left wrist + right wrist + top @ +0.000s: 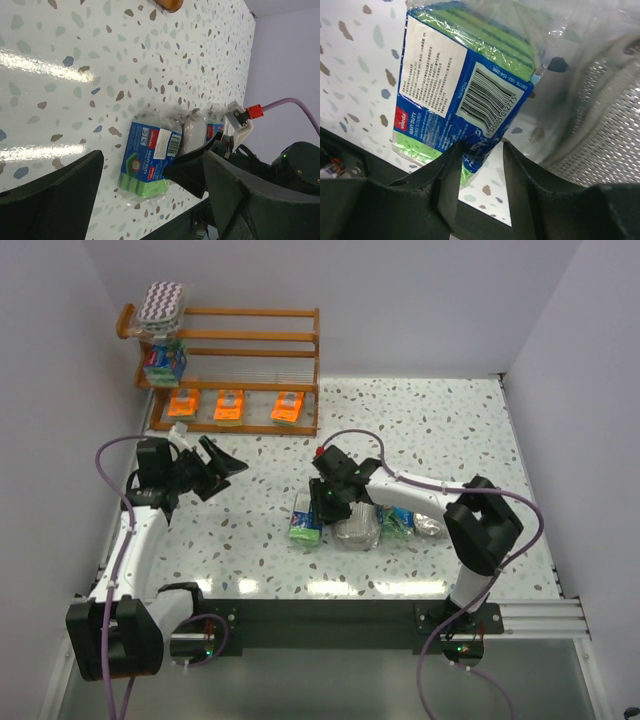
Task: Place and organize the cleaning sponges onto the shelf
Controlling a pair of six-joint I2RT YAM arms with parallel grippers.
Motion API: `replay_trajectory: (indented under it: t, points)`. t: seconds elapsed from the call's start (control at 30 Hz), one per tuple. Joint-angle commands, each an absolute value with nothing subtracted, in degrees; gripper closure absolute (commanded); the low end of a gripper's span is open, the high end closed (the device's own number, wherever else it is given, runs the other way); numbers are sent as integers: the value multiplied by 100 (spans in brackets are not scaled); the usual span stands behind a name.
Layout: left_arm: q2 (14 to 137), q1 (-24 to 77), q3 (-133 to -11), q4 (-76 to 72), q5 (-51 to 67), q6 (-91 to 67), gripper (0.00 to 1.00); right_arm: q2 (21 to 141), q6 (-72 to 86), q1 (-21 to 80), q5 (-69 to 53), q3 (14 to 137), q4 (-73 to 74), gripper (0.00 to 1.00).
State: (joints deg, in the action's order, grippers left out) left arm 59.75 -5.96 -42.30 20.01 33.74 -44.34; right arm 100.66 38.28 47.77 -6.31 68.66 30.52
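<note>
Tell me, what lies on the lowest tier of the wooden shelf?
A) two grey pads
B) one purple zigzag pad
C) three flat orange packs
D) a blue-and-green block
C: three orange packs lie in a row on the lowest tier of the shelf; the blue-and-green block sits a tier higher and the zigzag pad on top.

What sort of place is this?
Probably a robot test booth: plain walls around a speckled table, two arms bolted at its edge, a small shelf holding packaged sponges.
</note>
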Motion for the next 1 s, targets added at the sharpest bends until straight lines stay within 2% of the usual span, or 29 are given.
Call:
replay_trajectory:
  t: [0.0, 0.27, 0.4, 0.6, 0.73, 0.8, 0.97]
  points:
    - [5862, -580, -4167, 2232, 3278, -3947, 14, 10362, 3999, 4887, -686, 7267, 2794, 58]
    - [6020, -580, -3753, 2355, 3252, -3630, 15, 10924, 4394, 4913, -773, 7892, 2813, 60]
    - [6073, -571, -3683, 2461, 3104, -3639, 15, 11442, 5191, 4887, -922, 8375, 2567, 60]
    - [6065, -580, -3674, 2680, 2796, -3814, 16, 11829, 6431, 4896, -1221, 8876, 1697, 62]
    - [5968, -580, -3656, 2698, 2611, -3902, 16, 12145, 6741, 4834, -1484, 9088, 1013, 58]
    - [5976, -589, -3604, 2628, 2645, -3955, 16, 12243, 6968, 4773, -2125, 9009, 240, 57]
    - [6143, -589, -3411, 2339, 2540, -4209, 15, 11893, 7014, 4606, -2715, 8360, -807, 55]
